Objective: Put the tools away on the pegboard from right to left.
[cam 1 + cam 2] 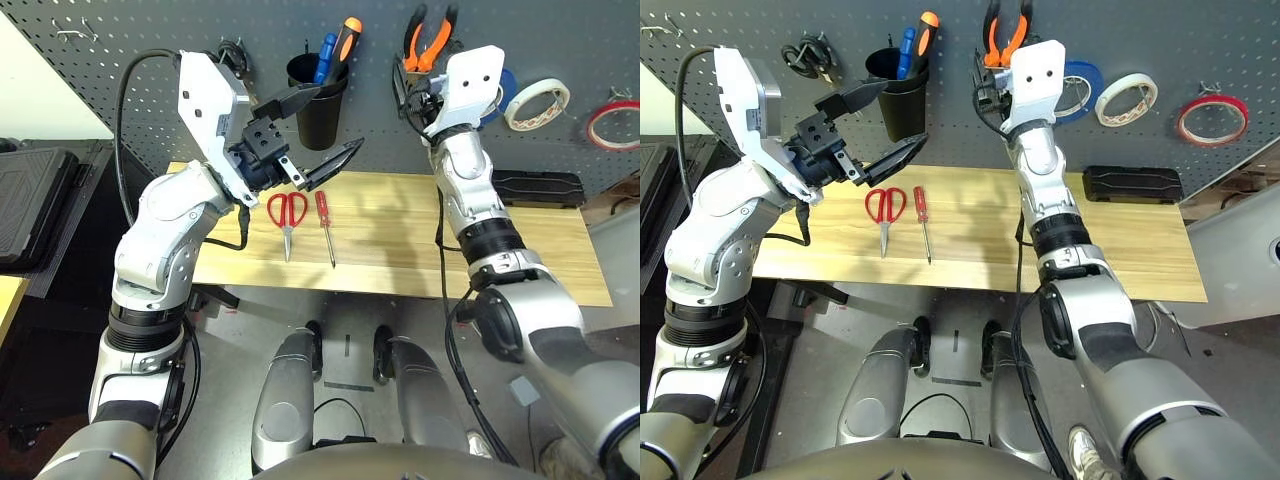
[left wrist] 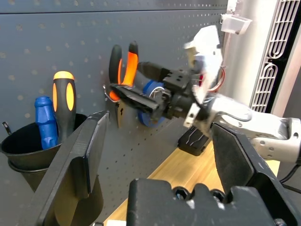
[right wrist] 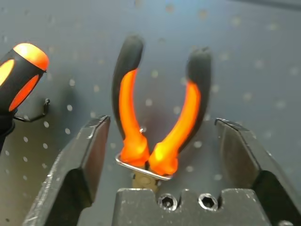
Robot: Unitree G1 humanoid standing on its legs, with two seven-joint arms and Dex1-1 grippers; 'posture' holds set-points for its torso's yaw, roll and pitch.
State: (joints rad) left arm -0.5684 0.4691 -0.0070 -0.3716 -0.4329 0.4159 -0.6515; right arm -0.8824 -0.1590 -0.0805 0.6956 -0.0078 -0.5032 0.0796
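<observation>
A: Where do the orange-and-black-handled pliers [image 3: 157,127] sit?
B: Hooked on the dark grey perforated pegboard [image 1: 250,20], between the spread, empty fingers of the right pincer [image 3: 160,160], apparently just released. The left pincer [image 1: 318,130] is spread too.

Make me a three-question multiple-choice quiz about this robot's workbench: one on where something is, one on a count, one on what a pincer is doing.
1. Where are the orange-and-black pliers?
A. lying on the table
B. hanging on a pegboard hook
C. standing in the black cup

2. How many tools lie on the wooden table?
A. two
B. four
C. none

3. What is the right pincer doing?
A. clamped on a tape roll
B. shut and empty
C. open, with a finger on either side of the pliers

Answers:
1 B, the pliers hang from a wire hook on the board.
2 A, just the red-handled scissors and the red-handled screwdriver.
3 C, gaps show between both fingers and the handles.
</observation>
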